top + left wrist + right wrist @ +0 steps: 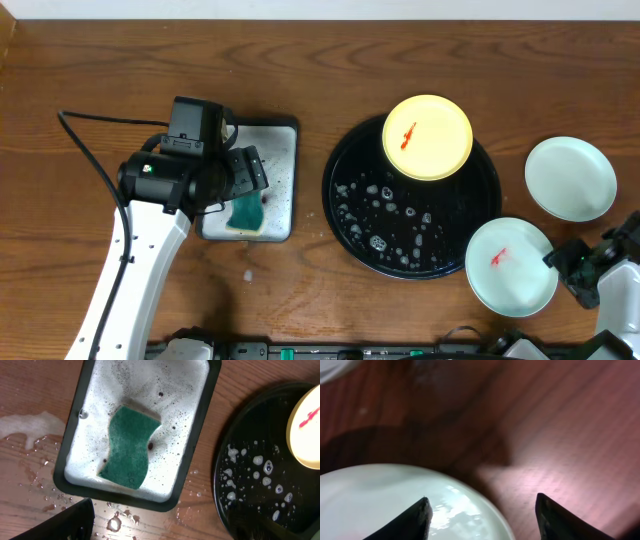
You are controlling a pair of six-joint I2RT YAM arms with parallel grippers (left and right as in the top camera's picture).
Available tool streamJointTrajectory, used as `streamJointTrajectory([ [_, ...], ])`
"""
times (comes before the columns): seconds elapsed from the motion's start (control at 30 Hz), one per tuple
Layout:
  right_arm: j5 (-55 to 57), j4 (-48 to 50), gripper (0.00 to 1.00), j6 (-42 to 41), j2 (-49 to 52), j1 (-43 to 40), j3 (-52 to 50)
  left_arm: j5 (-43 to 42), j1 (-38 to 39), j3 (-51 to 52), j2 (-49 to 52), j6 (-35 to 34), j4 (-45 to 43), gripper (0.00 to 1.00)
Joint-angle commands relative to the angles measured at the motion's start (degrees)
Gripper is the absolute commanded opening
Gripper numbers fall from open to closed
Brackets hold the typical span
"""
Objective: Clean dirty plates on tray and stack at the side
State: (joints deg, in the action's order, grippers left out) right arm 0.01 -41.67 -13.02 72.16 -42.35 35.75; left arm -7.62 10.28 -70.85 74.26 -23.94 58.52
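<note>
Overhead first: the black tray sits mid-table with suds scattered over it. The yellow plate is at its far edge, overlapping the rim, with a red smear on it. The smeared mint plate is at the near right, its edge lapping over the tray's rim. The clean mint plate lies on the table right of the tray, not touching either. The left gripper hangs over the soapy tray, high above the green sponge. The right gripper is right at the smeared mint plate's right edge.

Left wrist: looking straight down, the sponge lies flat in the foam, nothing gripping it. One dark fingertip pokes in at the bottom left, well clear of the sponge, so the jaws stand wide apart and empty. There's a foam puddle on the wood beside the soapy tray, and the black tray plus a slice of the yellow plate show on the right.

Right wrist: pretty blurry, but both fingertips show, spread apart with nothing pinched between them. A pale plate's rim sits below the left fingertip and curves into the gap, with bare wood under the other one.
</note>
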Motion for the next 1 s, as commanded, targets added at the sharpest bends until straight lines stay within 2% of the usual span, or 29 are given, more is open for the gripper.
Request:
streamJointTrajectory([
  [0.0,3.6,0.8,0.63,-0.9,0.2,-1.3,-1.0,-0.4,-0.2,-0.6,0.0,0.3,0.2,0.85],
  [0.3,-0.7,7.2,0.55,-0.9,0.2,-1.3,-8.4,-0.4,-0.2,-0.6,0.0,0.3,0.2,0.85],
  [0.4,-1.6,9.1,0.21,-0.9,0.2,-1.3,-10.3,-0.4,-0.2,-0.6,0.0,0.3,0.2,0.85],
  [0.47,-3.6,9.3,0.03,-0.9,0.2,-1.3,-10.3,-0.4,-0.2,-0.6,0.0,0.3,0.2,0.85],
  [0.73,-16.0,6.4,0.01,0.5,-0.4,-0.6,-7.6,-0.4,-0.2,-0.6,0.0,0.3,0.2,0.85],
  [0.83,-17.2,5.0,0.01,1.4,-1.4,0.7,-7.3,-0.4,-0.2,-0.6,0.0,0.3,0.2,0.85],
  [0.97,-21.5,4.0,0.01,6.6,-3.4,3.3,-7.3,-0.4,-0.2,-0.6,0.0,0.3,0.2,0.85],
])
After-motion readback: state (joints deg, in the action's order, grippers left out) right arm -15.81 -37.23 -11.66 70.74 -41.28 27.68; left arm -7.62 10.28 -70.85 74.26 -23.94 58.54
